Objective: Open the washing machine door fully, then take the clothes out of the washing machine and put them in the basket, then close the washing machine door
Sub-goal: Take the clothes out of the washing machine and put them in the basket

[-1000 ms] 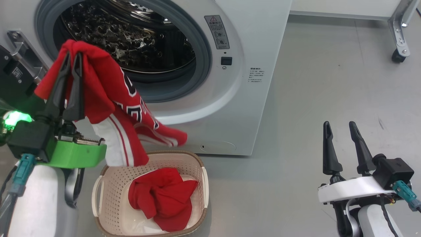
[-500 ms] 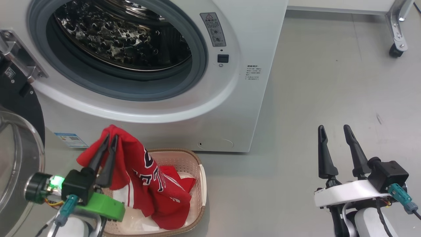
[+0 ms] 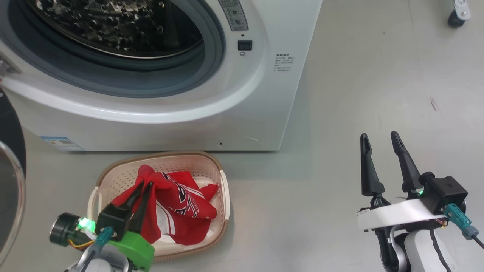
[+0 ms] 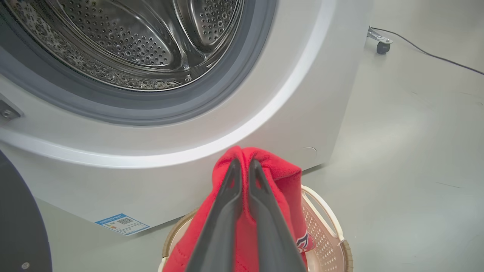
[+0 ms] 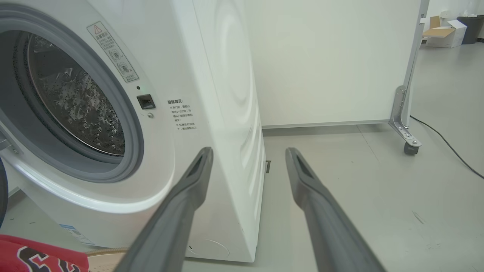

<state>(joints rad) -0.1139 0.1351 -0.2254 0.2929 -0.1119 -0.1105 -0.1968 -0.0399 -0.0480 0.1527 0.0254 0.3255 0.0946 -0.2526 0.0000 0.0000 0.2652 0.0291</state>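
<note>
Pale grey floor (image 3: 378, 75) before the open washer (image 3: 264, 94).
The basket (image 3: 124, 170) sat just in front of the washer, clothes (image 3: 189, 204) heaped inside; the left end effector (image 3: 145, 184) was clamped on them, the right end effector (image 3: 379, 134) spread, empty, right of the washer.

Floor (image 3: 378, 75): smooth, pale grey, faint sheen; one small dark mark (image 3: 433, 104).
Partition panel (image 5: 332, 56): plain white, upright, standing on the floor.
Panel bracket (image 5: 399, 109): grey metal, ending in a black caster (image 5: 410, 148).
Cable (image 5: 452, 151): thin, black, lying on the floor near the caster.
Far corner: open cardboard box (image 5: 442, 30); beside it, possibly a dark bin (image 5: 469, 24).
Light: even, diffuse; shadows soft.
</note>
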